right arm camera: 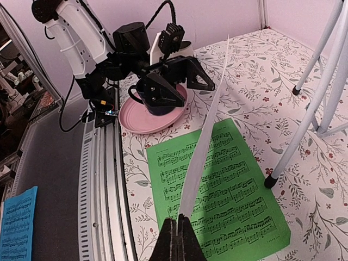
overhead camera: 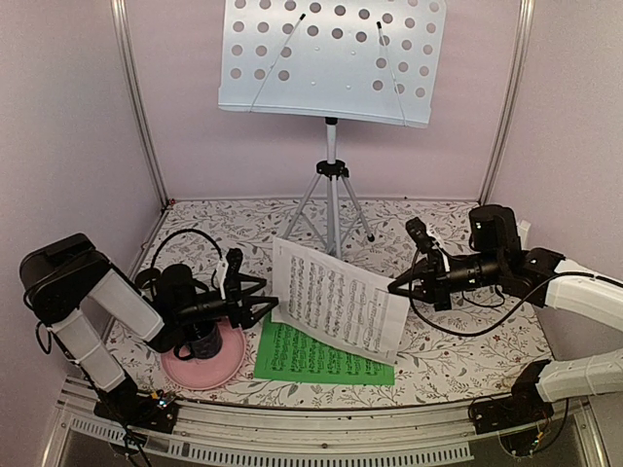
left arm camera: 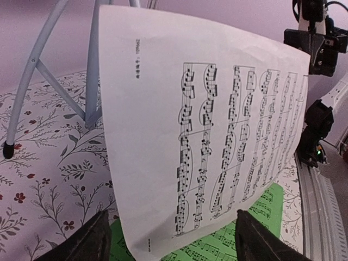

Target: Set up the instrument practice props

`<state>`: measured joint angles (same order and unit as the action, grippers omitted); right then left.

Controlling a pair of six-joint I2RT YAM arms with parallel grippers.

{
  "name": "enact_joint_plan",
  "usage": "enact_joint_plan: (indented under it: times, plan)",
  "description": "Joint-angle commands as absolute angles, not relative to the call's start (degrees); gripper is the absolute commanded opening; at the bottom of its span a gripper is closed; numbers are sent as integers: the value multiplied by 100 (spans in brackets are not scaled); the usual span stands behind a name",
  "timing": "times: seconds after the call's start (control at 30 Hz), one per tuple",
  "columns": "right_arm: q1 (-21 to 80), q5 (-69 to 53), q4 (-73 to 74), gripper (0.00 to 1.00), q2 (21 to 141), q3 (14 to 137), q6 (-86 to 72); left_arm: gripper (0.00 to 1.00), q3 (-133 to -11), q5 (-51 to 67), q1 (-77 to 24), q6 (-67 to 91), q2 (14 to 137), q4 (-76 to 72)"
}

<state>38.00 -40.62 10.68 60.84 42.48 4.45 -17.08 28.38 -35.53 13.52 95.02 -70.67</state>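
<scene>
Found the right gripper (right arm camera: 176,232) pinched tight on one edge of the white sheet of music (overhead camera: 336,306), holding it tilted off the table (overhead camera: 467,350). Saw the left gripper (left arm camera: 173,228) spread wide at the opposite edge, clasping nothing. Noted the green sheet of music (overhead camera: 311,365) flat beneath, the music stand (overhead camera: 331,58) upright behind on its tripod (overhead camera: 333,199).

The music stand (overhead camera: 321,92) looks like painted perforated metal, kinda satin; its tripod (overhead camera: 332,190) is shiny silver tubing. The white sheet (overhead camera: 336,302) and green sheet (overhead camera: 311,365) are thin matte paper, and the pink plate (overhead camera: 209,376) is glossy.
</scene>
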Motion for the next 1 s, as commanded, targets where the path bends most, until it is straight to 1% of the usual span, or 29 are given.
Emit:
enact_joint_plan:
  times: [0.0,0.2,0.4,0.53,0.67,0.8,0.9,0.97]
  plan:
    - [3841,-4052,1283,0,5920,4442,756,79,-1531,3081,-3378,1414,9578,-7549]
    - [3847,-4156,1311,0,5824,4424,885,80,-1615,3265,-3260,1481,9933,-7838]
    - [3854,-4153,1486,0,5700,4506,1028,84,-1906,3200,-3261,1441,10364,-8055]
    - [3918,-4123,1661,0,5687,4606,1208,85,-2133,3292,-3248,1336,10422,-7892]
    - [4050,-4034,1721,0,5660,4658,1307,86,-2277,3314,-3225,1021,10160,-7371]
    - [4099,-4025,1739,0,5656,4701,1351,85,-2125,3272,-3218,852,9783,-7077]
    - [4160,-4000,1782,0,5615,4761,1399,85,-1903,3107,-3217,641,9186,-6749]
    - [4217,-3997,1852,0,5595,4836,1459,86,-1875,2973,-3217,392,8690,-6196]
